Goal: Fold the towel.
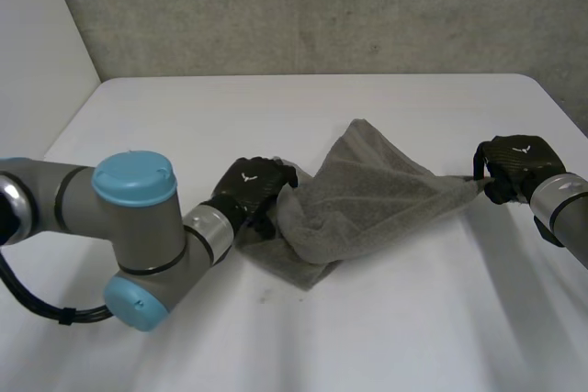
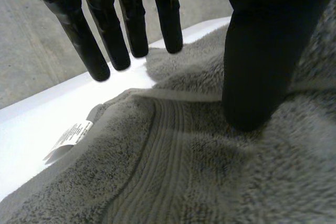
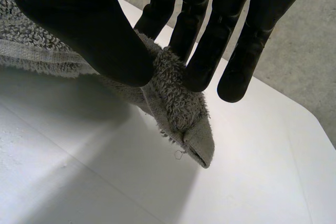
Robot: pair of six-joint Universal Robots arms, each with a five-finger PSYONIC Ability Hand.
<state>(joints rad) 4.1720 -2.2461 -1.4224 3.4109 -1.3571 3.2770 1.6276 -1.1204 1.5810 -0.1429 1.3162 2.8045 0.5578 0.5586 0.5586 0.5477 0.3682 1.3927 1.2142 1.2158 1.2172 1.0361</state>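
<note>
We judge it's the spreading step: grey terry towel (image 1: 367, 195) bunched mid white table (image 1: 413, 337). Right hand (image 1: 519, 164) pinches one corner, thumb against fingers. Left hand (image 1: 250, 188) has straight fingers, thumb resting on cloth. Next, left needs a corner grip.

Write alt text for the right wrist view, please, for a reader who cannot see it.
The right hand pinches a corner of the grey towel between thumb and fingers, over the white table. The corner's hemmed tip sticks out past the thumb, and the rest of the towel runs off behind it.
</note>
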